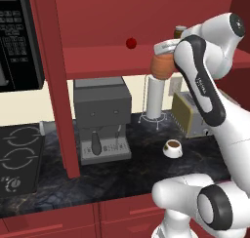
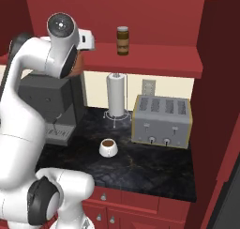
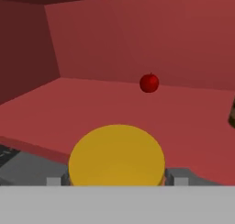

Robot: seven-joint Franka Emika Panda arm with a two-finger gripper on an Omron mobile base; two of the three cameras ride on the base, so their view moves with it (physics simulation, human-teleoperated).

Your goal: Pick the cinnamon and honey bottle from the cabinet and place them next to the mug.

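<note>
— Where do we stand? Our gripper (image 3: 117, 179) clasps the honey bottle (image 1: 162, 65) at upper centre of the left base view, at the cabinet (image 1: 97, 56) shelf edge.

— Next, we judge, comes lowering it beside the mug (image 1: 172, 148), lower centre; the cinnamon (image 2: 123, 40) waits at top centre.

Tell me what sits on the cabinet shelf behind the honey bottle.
Behind the honey bottle, deeper on the cabinet shelf, sits a small red apple. The cinnamon stands off to one side. The bottle's yellow lid hides the shelf directly behind it.
</note>
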